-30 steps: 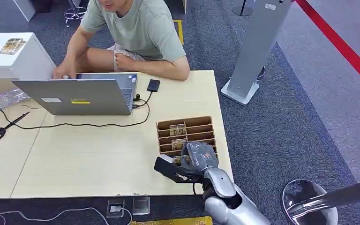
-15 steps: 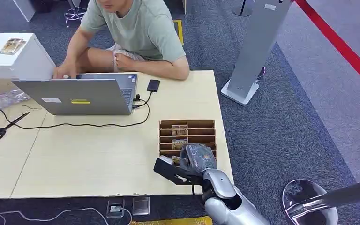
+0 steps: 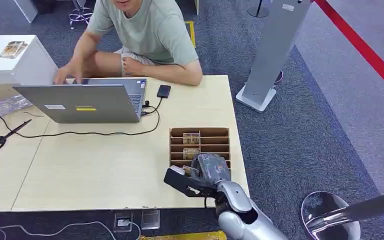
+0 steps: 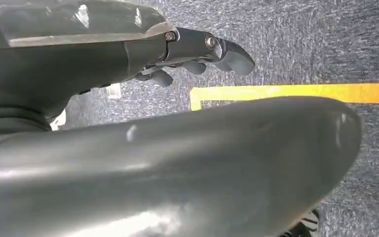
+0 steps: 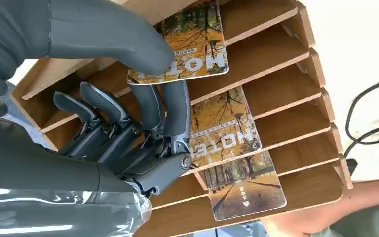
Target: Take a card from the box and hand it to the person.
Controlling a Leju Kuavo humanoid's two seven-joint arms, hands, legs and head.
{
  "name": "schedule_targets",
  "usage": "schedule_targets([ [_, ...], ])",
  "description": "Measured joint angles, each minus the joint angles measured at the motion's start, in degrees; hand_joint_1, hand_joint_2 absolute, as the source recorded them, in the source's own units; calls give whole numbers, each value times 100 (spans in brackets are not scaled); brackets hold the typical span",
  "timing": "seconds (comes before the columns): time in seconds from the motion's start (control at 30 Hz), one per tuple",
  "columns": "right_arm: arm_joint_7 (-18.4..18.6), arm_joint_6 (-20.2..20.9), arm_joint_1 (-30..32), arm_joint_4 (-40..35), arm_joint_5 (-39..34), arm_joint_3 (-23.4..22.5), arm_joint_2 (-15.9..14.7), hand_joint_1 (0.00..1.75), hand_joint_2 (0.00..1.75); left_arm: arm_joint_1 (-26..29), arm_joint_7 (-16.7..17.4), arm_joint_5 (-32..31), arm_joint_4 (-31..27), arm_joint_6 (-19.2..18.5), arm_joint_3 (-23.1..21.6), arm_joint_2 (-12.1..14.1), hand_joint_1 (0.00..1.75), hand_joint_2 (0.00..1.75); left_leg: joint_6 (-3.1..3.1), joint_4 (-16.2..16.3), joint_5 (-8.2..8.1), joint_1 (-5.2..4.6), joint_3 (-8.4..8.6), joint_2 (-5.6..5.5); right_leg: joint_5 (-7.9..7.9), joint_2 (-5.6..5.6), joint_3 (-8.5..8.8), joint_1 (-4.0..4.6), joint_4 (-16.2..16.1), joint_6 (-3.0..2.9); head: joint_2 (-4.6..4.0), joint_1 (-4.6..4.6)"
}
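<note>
A brown slotted cardboard box (image 3: 200,132) stands near the table's right edge with picture cards (image 3: 191,138) upright in its slots. My right hand (image 3: 207,167) reaches into the box's near end. In the right wrist view its thumb presses on an autumn-print card (image 5: 182,44) and its fingers (image 5: 165,111) curl beneath, so the card is pinched at the box (image 5: 276,54). Two more cards (image 5: 224,123) lie in the slots beyond. My left hand (image 4: 197,54) hangs over the carpet with nothing in it. The person (image 3: 145,30) sits across the table, one forearm resting on its far edge.
An open grey laptop (image 3: 80,102) stands at the table's far left with a black cable trailing past it. A small black box on a cable lies beside the laptop, and scissors (image 3: 2,137) lie at the left. A grey pillar base (image 3: 255,97) and a round stool (image 3: 330,215) stand right of the table.
The box has turned slightly and now sits square to the table edge. My right hand stays at its near end. The person's hand has shifted over the laptop.
</note>
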Motion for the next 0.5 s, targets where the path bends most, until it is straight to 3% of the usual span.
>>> schedule_targets([
  [0.5, -129, -459, 18, -864, 140, -192, -280, 175, 175, 13, -4, 0, 0, -15, 20, 0, 0, 0, 0, 1, 0, 0, -1, 0, 0, 0, -2, 0, 0, 0, 0, 0],
])
